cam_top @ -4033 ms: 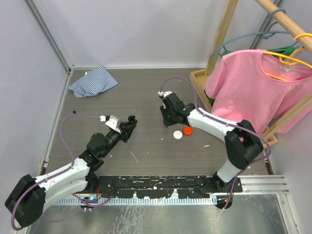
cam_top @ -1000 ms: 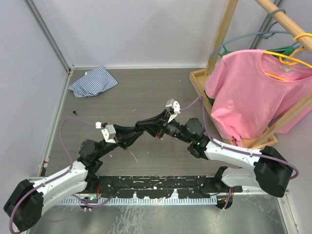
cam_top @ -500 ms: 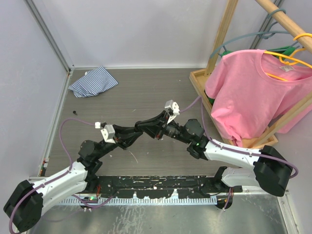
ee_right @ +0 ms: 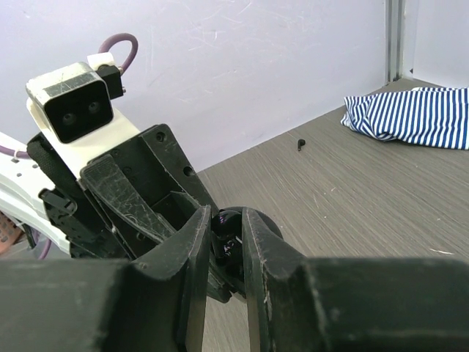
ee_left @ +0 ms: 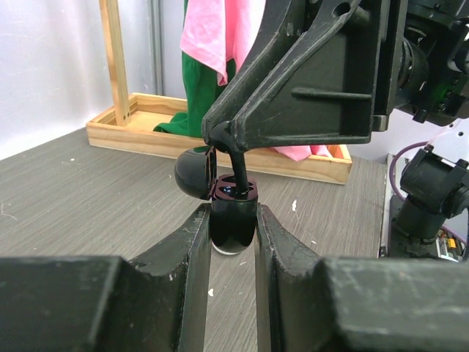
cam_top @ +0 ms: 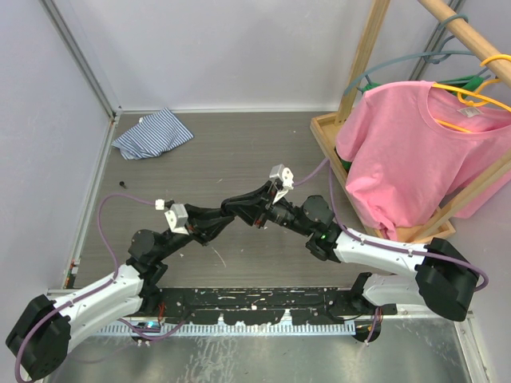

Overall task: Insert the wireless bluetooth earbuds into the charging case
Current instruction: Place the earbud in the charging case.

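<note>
Both arms reach in from the near edge and meet above the middle of the grey worktop (cam_top: 239, 159), the left arm rising from the lower left and the right arm bent low and stretched leftward from the lower right. The left tool (ee_left: 232, 213) points nearly level to the right and clamps the charging case (ee_left: 233, 230) between its two fingers. The case is a glossy black rounded shell, held upright with its lid (ee_left: 192, 174) swung open to the left. The right tool (ee_right: 226, 214) reaches in nearly level from the right, just above the case, with its fingers drawn narrow on a black earbud (ee_left: 238, 173), whose thin dark stem hangs straight down with its lower end at the open mouth of the case. Well apart, a blue-and-white striped cloth (cam_top: 152, 133) lies at the far left corner, and a pink shirt (cam_top: 415, 152) hangs on the wooden rack (cam_top: 363, 60) at right.
</note>
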Robot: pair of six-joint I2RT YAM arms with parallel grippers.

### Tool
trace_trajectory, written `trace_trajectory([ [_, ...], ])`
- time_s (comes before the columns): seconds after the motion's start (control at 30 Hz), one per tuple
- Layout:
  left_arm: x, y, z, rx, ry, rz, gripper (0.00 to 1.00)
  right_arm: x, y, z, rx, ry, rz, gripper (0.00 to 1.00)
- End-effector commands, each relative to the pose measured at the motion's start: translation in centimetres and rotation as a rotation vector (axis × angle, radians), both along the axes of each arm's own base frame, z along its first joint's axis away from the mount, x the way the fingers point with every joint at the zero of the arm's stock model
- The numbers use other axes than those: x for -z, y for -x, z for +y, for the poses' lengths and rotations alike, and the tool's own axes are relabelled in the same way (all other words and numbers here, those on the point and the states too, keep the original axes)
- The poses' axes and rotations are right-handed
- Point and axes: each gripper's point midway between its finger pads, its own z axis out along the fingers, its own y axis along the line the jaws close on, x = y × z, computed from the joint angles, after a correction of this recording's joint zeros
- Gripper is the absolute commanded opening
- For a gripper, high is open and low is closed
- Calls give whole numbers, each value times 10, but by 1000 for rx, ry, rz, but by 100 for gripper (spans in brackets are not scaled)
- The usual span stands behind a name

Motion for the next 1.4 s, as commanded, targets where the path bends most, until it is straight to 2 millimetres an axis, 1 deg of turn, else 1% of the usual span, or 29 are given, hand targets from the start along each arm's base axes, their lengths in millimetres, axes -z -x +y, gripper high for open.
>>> trace_trajectory([
  [0.0, -32, 10, 2, 24, 78, -91, 0, -23, -1, -6, 32, -49, -57, 18],
  [0.3, -33, 9, 3, 21, 85, -85, 0, -20, 0, -5, 31, -43, -59, 18],
  [0.5, -33, -4, 8, -46, 107, -47, 0, -18, 3, -6, 22, -40, -67, 19],
  [0.57, -33, -6, 8, -53, 110, -43, 0, -19, 4, -6, 19, -41, -70, 19],
  [1.03, -43, -7, 11, -69, 135, -69, 0, -18, 7, -9, 12, -44, -63, 20],
  [1.37, -50, -7, 7, -62, 127, -125, 0, -13, 7, -7, 6, -28, -55, 22],
])
